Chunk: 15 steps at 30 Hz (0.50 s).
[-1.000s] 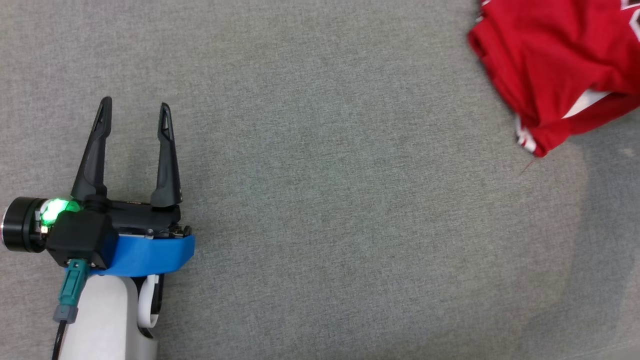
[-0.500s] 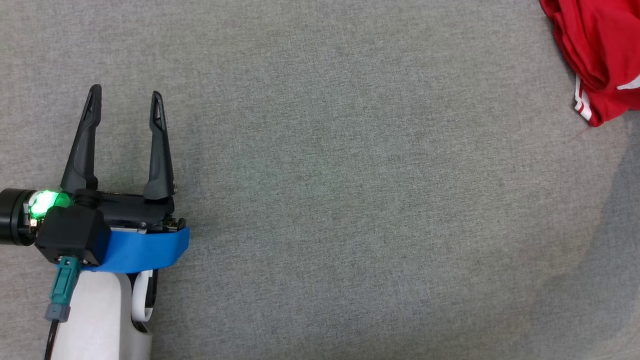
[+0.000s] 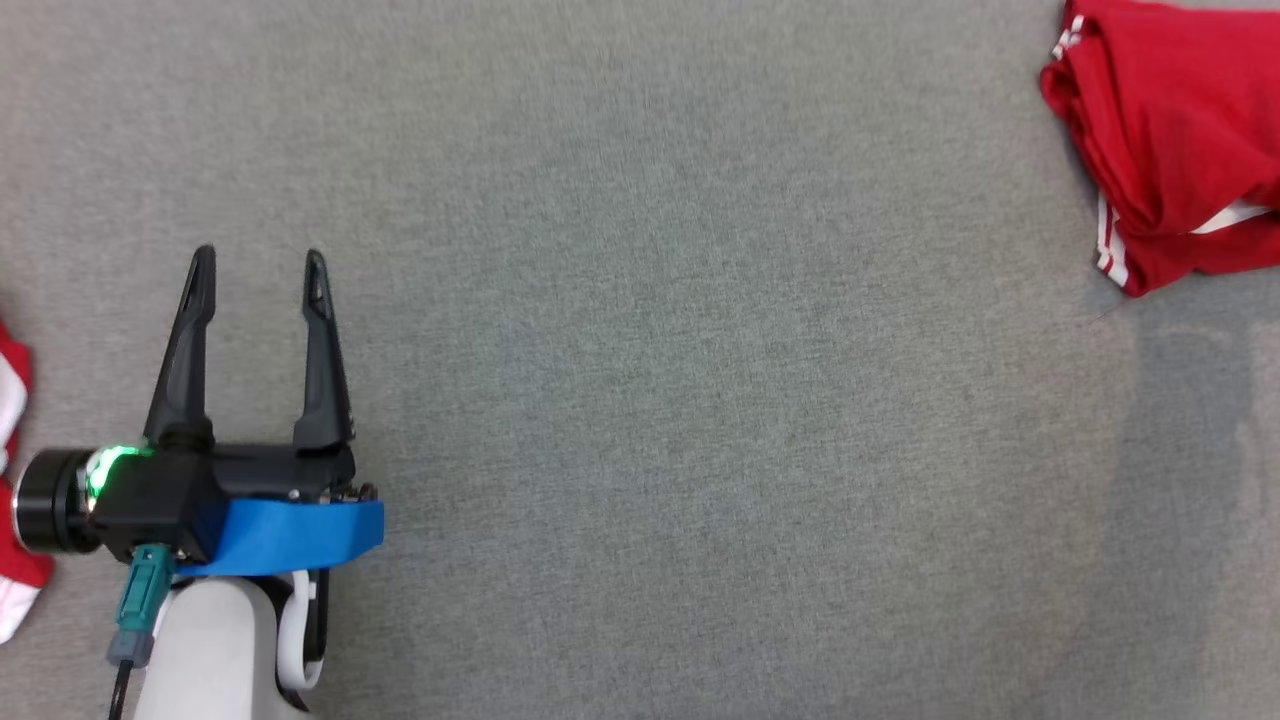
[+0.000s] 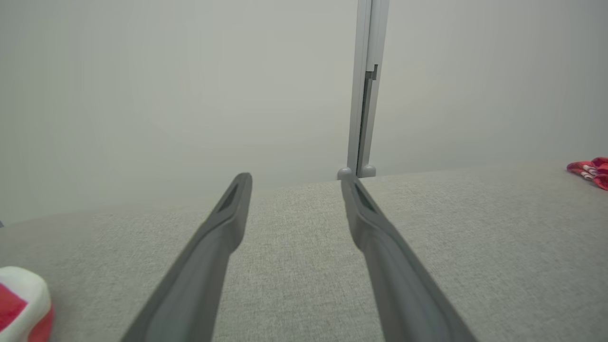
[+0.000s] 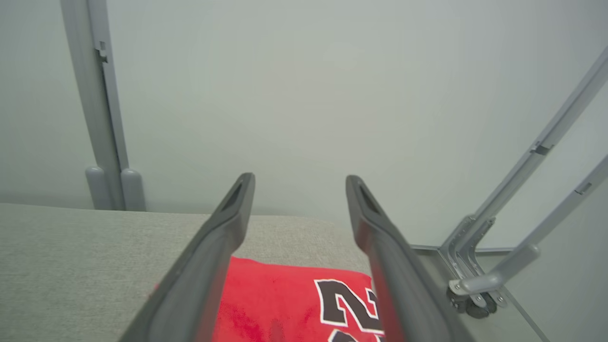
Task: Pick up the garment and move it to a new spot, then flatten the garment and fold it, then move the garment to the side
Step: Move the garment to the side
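Right wrist view puts the garment [image 3: 1170, 140] at the surface's [image 3: 650, 350] right corner under my open right claw [image 5: 299, 178], left claw [image 3: 260, 255] open too; seemingly soft and light, I'd pinch its folded edge.

Surface: a flat table [image 3: 700, 400] covered in grey woven fabric.
Walls: pale, unmarked panels [image 4: 190, 95] rise directly behind the table's far edge.
Post: a slim grey upright [image 4: 365, 85] with two rounded feet stands at that edge.
Struts: two slanted grey bars [image 5: 536, 156] meet a bracket [image 5: 468, 285] past the table's corner.
Light: soft and even, with a faint shadow [image 3: 1190, 420] on the fabric.
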Available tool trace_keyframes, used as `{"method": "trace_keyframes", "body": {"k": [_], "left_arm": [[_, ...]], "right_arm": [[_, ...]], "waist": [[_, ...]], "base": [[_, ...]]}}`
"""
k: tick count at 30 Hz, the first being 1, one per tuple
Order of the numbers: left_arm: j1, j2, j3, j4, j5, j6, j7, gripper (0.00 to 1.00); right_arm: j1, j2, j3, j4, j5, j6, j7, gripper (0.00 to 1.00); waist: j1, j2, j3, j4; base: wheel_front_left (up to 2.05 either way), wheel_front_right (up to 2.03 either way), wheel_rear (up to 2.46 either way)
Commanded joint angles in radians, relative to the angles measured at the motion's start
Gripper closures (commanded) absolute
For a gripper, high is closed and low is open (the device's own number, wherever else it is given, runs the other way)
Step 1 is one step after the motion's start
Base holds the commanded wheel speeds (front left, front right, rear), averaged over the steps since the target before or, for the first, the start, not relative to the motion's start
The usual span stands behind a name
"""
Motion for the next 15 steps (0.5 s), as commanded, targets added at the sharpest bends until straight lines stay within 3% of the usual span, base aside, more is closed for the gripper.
{"method": "trace_keyframes", "body": {"k": [1, 7, 15], "left_arm": [[0.027, -0.005, 0.010, 0.012, -0.011, 0.006, -0.003, 0.00], [0.089, -0.022, 0.027, 0.049, -0.028, 0.006, -0.002, 0.00], [0.180, -0.040, 0.047, 0.086, -0.041, 0.006, -0.003, 0.00]], "right_arm": [[0.052, 0.035, -0.008, -0.049, -0.018, 0.000, -0.003, 0.00], [0.197, 0.138, 0.009, -0.184, -0.032, 0.000, -0.003, 0.00], [0.387, 0.238, 0.104, -0.277, -0.013, 0.000, -0.003, 0.00]], "waist": [[0.0001, 0.0000, -0.045, -0.012], [0.0001, 0.0000, -0.155, 0.010], [0.0001, 0.0000, -0.281, 0.040]], "base": [[0.00, 0.00, 0.00], [0.00, 0.00, 0.00], [0.00, 0.00, 0.00]]}}
